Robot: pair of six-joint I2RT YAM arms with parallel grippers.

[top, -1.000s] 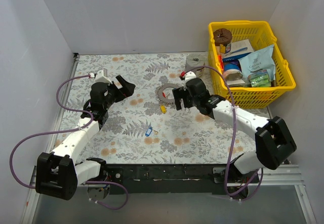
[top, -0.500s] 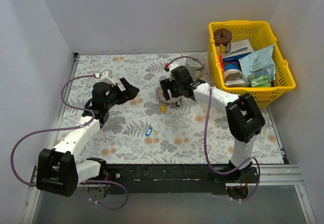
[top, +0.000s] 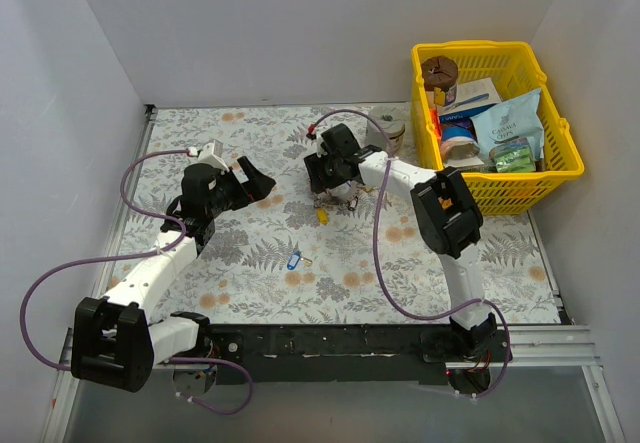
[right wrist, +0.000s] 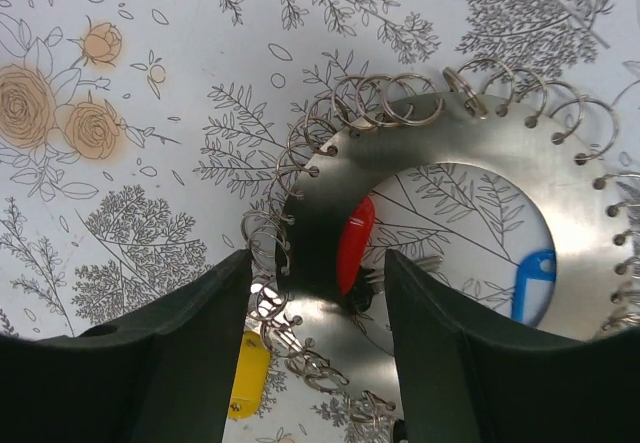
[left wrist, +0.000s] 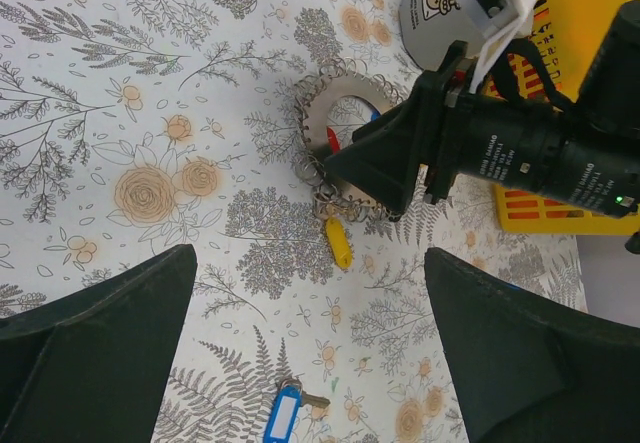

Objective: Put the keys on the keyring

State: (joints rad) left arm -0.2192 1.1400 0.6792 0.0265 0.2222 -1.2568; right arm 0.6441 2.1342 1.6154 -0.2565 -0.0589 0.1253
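My right jaws, released, straddle the keyring (right wrist: 470, 138) rim by the red key (right wrist: 354, 245); closing off-centre could skid the ring along the worktop (right wrist: 150, 213). Left jaws: released.

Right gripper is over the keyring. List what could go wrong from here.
1. The right gripper is open astride the rim of the keyring, with the red key in its gap. Closing might pinch that key rather than the plate.
2. The keyring lies flat on the table, so the fingers may only skid it, dragging the yellow key at its edge.
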